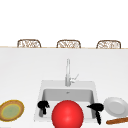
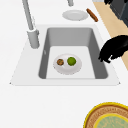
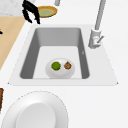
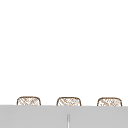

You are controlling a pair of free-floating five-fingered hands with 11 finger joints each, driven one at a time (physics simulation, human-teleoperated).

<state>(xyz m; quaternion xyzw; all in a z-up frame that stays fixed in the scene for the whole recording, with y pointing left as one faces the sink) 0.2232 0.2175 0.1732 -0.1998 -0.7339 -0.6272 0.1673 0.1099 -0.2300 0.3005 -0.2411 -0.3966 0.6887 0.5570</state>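
Observation:
My left hand [image 1: 43, 106] hovers over the sink's front left corner, fingers hanging loosely down and holding nothing. It appears again at the sink's front rim in the left side view [image 2: 113, 48] and near the yellow plate in the right side view [image 3: 31, 11]. My right hand [image 1: 97, 108] floats at the front right corner, fingers relaxed and pointing down, empty. A white bowl [image 2: 67, 67] on the basin floor holds a green lime [image 2: 71, 61] and a brown round item [image 2: 60, 62]. A large red ball [image 1: 67, 114] covers the sink's front edge in the front view.
The sink [image 1: 41, 100] has a tall faucet [image 1: 67, 72] behind it. A yellow-rimmed plate [image 1: 11, 110] lies on the counter at left. At right lie a white plate [image 1: 115, 106] and a brown stick [image 1: 117, 120]. Three wicker chair backs [image 1: 68, 44] line the far counter edge.

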